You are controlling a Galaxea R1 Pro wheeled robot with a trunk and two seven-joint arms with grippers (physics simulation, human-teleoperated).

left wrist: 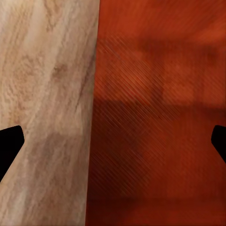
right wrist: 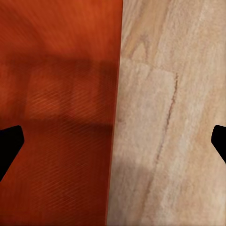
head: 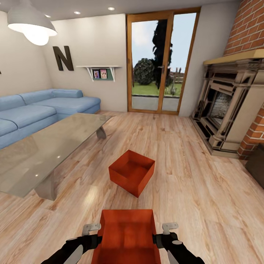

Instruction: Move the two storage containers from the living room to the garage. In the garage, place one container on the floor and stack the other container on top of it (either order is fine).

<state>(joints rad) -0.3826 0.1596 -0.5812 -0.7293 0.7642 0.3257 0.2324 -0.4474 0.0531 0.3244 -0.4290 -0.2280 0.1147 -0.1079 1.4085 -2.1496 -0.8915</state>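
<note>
I stand in the living room, looking down over both my arms at a light wood plank floor [head: 190, 176]. An orange-red open-top storage container, the near container [head: 126, 234], sits right in front of me between my two tools. My left tool [head: 91, 229] is at its left wall and my right tool [head: 169, 228] is at its right wall. In the left wrist view the left tool [left wrist: 113, 141] has its dark fingertips [left wrist: 10, 143] spread wide, with the container wall [left wrist: 160, 117] and the floor edge between them; I cannot tell whether either fingertip touches the wall. The right wrist view shows the same for the right tool [right wrist: 113, 141]: fingertips [right wrist: 9, 141] wide apart, the container wall [right wrist: 56, 117] and plank floor between them.

The far container [head: 132, 171], identical and empty, rests on the floor just beyond the near container, turned at an angle. Left of the far container stands a glass tabletop [head: 47, 146], with a blue sofa [head: 40, 110] behind it. Right of the far container is a red-brick fireplace [head: 231, 106]. Beyond the far container, a wood-framed glass door [head: 161, 62] shows a garden.
</note>
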